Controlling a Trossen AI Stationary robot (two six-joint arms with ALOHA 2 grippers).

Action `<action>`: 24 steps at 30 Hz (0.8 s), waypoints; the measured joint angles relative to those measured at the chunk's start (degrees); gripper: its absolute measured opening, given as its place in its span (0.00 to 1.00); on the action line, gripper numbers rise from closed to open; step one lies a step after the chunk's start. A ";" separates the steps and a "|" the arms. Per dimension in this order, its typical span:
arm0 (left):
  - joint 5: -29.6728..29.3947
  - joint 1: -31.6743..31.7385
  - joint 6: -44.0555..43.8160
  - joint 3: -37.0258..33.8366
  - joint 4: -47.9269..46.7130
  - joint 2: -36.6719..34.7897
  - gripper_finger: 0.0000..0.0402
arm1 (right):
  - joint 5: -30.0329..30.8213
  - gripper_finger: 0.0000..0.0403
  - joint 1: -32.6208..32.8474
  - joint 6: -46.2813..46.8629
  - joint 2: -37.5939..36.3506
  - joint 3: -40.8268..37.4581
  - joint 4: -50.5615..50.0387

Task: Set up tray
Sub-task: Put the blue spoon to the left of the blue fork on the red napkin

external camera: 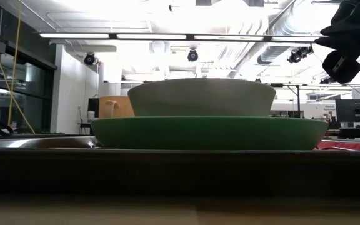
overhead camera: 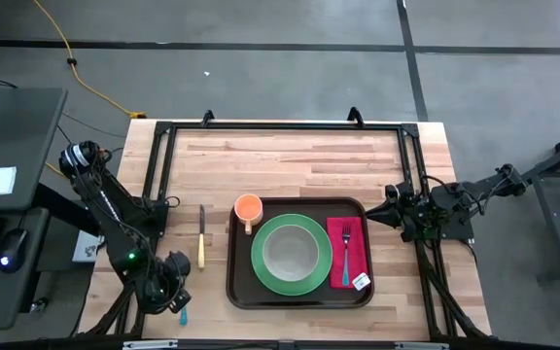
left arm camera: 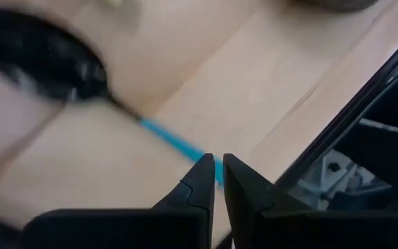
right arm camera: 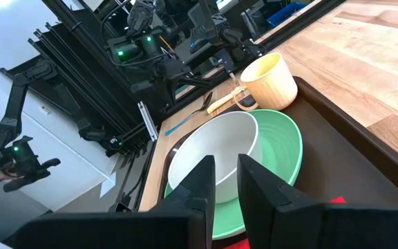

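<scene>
One dark-brown, rimmed tray — left gripper above blue spoon, right gripper near-closed, empty

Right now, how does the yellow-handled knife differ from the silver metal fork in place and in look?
The yellow-handled knife lies on the bare wooden table, left of the dark-brown plastic tray; the silver metal fork lies on the red-pink napkin inside that tray. The knife has a yellow handle; the fork has a blue one. Both lie flat and point lengthwise away from the table's near edge.
</scene>
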 joint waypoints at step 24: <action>13.87 13.11 -2.24 0.00 -2.54 6.03 0.16 | -0.13 0.11 0.01 0.01 0.00 0.00 0.42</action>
